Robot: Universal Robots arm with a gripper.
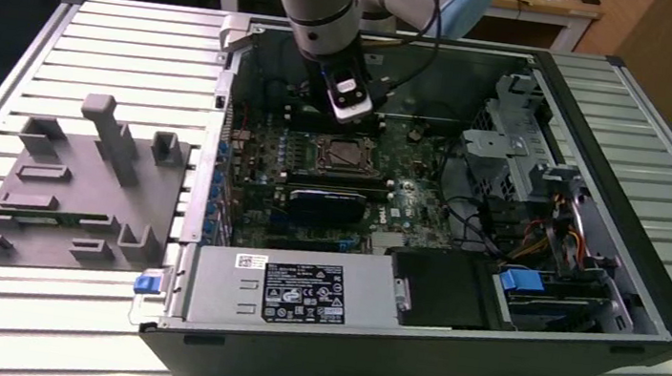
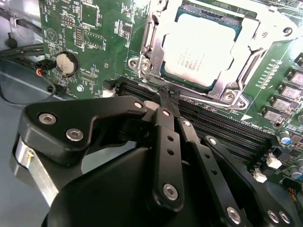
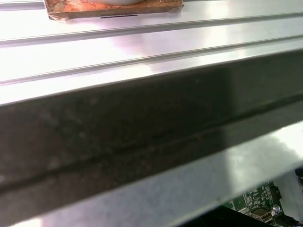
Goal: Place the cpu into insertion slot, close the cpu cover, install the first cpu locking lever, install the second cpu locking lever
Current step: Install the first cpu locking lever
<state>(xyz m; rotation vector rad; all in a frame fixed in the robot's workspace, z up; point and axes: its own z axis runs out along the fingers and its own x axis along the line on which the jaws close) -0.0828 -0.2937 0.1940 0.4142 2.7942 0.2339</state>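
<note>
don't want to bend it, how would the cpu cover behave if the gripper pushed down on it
The cpu cover looks like thin stamped metal with a big window, so probably light and springy. It lies flat around the cpu, so a push would likely press it onto the motherboard, not shift it. Its shiny face may let the gripper slip.

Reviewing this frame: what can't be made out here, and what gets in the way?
1. Second wrist view: the gripper hides only a small bit of the near edge of the cpu cover, so the latching there is unclear. The picture's edge cuts off the cover's far side.
2. Exterior view: the cpu is too small to judge its seating.
3. First wrist view: a dark band, likely the case wall, blocks most of the motherboard.
</note>
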